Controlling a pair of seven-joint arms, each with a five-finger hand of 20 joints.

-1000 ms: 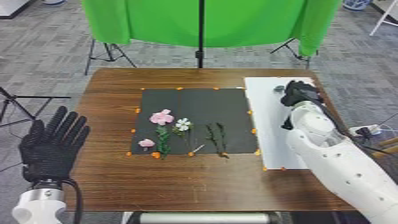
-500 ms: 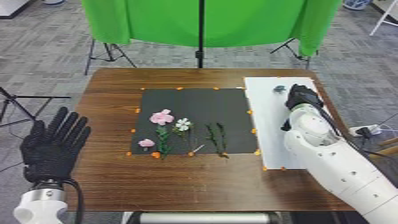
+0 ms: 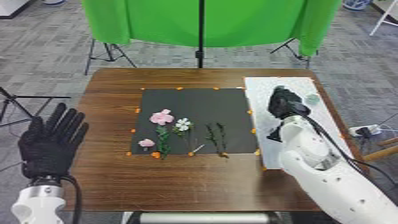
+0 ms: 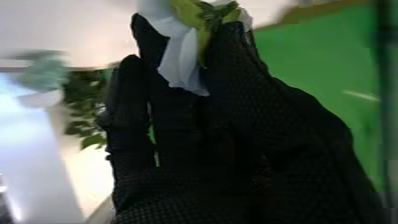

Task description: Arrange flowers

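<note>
Bloom (image 4: pixel 180 62), white with green, is found pinched at the fingertips of the right hand (image 3: pixel 282 104), its petals running lengthwise along the fingers. The right hand is over the sheet (image 3: pixel 266 85), at the right of the table (image 3: pixel 178 186), fingers aimed roughly at twelve o'clock. A pale green thing (image 3: pixel 312 99) shows near it, at three o'clock; its nature cannot be told.

Governing relation: the mat (image 3: pixel 206 102) lies between eight and nine o'clock from the right hand, just beside the sheet. On it, nearest the right hand, are two stems (image 3: pixel 212 136) lying near twelve to six, between seven and eight o'clock from the hand. Beyond them lie the white flower (image 3: pixel 183 124), the pink flower (image 3: pixel 162 117) and the small pink flower (image 3: pixel 147 143).

The left hand (image 3: pixel 49 150) is at the table's left side, palm flat and fingers spread, well apart from the bloom. The right hand is judged the proper one for the next step, presumably a carry toward nine o'clock and a lowering above the stems. Risk noted: loose petals may crease or slip under a tight pinch.
</note>
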